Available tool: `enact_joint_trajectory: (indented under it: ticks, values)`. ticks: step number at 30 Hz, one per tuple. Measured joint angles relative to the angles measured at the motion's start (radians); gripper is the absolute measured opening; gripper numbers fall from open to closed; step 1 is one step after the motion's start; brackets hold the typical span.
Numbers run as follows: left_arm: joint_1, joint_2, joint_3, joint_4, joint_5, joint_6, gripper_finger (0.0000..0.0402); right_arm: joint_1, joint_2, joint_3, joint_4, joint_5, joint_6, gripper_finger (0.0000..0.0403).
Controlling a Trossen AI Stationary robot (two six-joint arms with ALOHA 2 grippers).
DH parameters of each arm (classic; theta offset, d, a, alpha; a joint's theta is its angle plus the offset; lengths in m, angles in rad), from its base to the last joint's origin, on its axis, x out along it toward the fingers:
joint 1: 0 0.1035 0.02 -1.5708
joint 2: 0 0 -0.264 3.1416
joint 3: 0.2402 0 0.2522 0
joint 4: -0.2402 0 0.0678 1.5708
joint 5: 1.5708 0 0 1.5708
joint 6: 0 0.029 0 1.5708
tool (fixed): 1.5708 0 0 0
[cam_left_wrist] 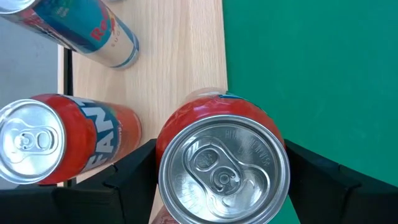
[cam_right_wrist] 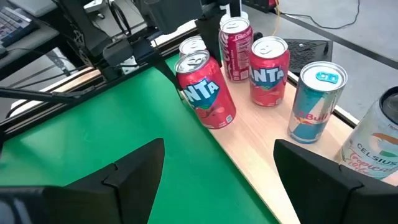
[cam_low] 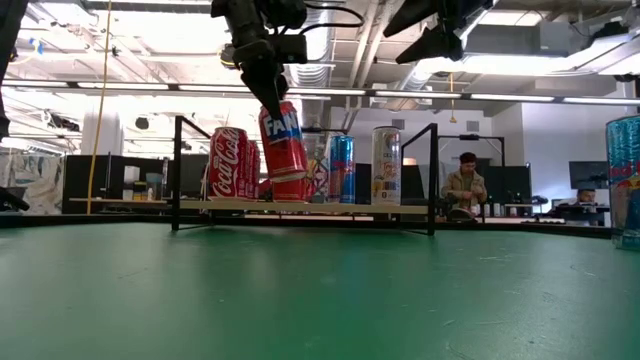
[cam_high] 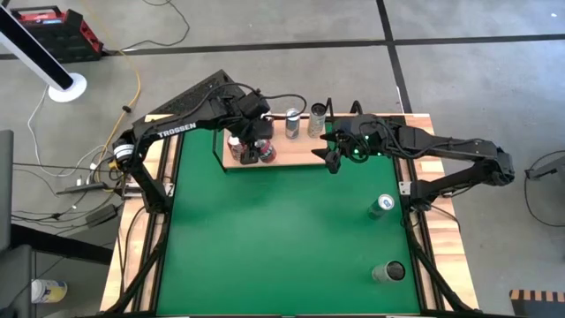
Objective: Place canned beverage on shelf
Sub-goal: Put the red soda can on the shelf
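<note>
**Left gripper clamping a tilted Fanta can at the shelf's front edge**

Looking down on a green bench with a pale-wood shelf lying along its far side.

Gripping a red Fanta can with the left gripper, jaws pressing on both sides of the can just below its silver top. Holding it tilted, top leaning away from the shelf's middle and base hanging over the shelf's front edge, partly over wood and partly over green. Not showing clearly whether the base is touching the board.

Hovering with the right gripper near the shelf's front edge, towards its other end, jaws standing wide and holding nothing.

Showing several more cans standing upright on the shelf, behind the held one, among them:
- sitting closest to the shelf's left end, a Coca-Cola can;
- standing just beside the held can, a second Fanta can;
- standing further along the shelf, a blue and silver Red Bull can;
- standing nearest the shelf's right end, a pale Celsius can.

Also showing two other cans well apart from the shelf, on the green near the bench's right side: one can closer to the shelf, another can further from it.

Glimpsing a person sitting in the room far beyond the shelf.
</note>
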Motion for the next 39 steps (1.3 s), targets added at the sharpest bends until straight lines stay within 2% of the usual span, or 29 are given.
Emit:
enact_joint_trajectory:
  ticks: [11, 33, 39]
  values:
    - [-0.003, 0.067, -0.001, -0.011, -0.024, 0.003, 0.0270, 0.005, 0.000, 0.000, -0.005, -0.001, -0.003, 0.0326]
    - [0.003, 0.067, -0.001, 0.015, -0.032, 0.019, 0.0270, -0.008, -0.006, 0.000, -0.025, -0.026, -0.024, 0.0326]
    - [0.003, 0.067, -0.001, 0.022, -0.060, 0.018, 0.0318, -0.007, -0.006, 0.000, -0.029, -0.027, -0.025, 0.0326]
